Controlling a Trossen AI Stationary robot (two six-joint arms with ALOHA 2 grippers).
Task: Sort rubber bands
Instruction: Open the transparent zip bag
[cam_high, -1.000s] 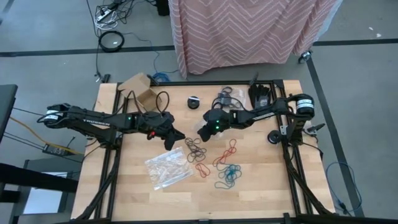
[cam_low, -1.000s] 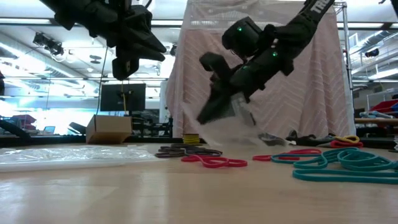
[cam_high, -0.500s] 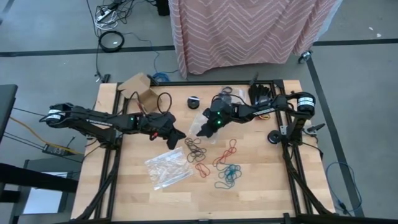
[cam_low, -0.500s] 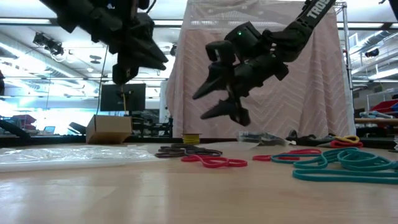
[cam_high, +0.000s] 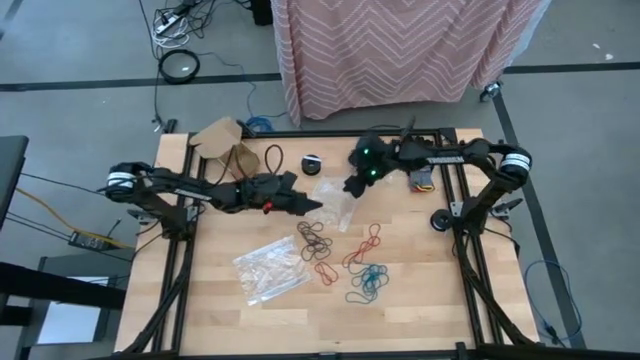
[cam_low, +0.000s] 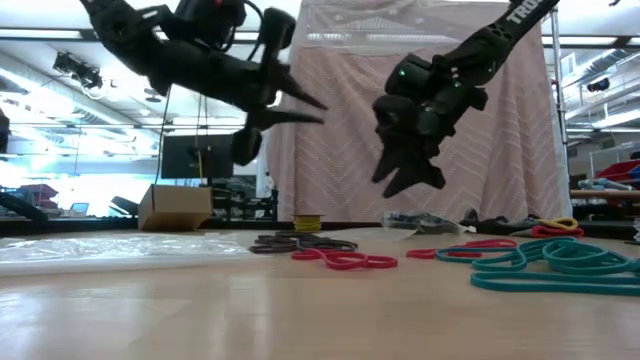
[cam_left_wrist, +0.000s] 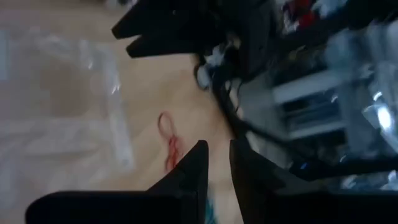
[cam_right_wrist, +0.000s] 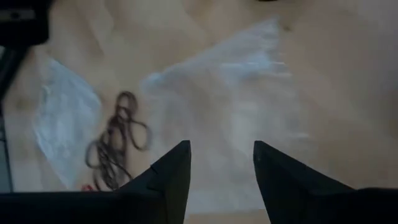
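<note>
My right gripper (cam_high: 350, 187) hangs wide and empty above the clear bag (cam_high: 333, 197) at frame centre; left gripper (cam_high: 312, 205) narrow, poised to take it.

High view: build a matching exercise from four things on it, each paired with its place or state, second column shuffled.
1. cardboard box
2. teal rubber bands
3. black disc
4. right end effector

A. lowest band pile in the picture
B. by the table's upper-left corner in the picture
C. open, above a clear bag
D. right of the box, near the table's top edge in the picture

Pairs: 1-B, 2-A, 3-D, 4-C
</note>
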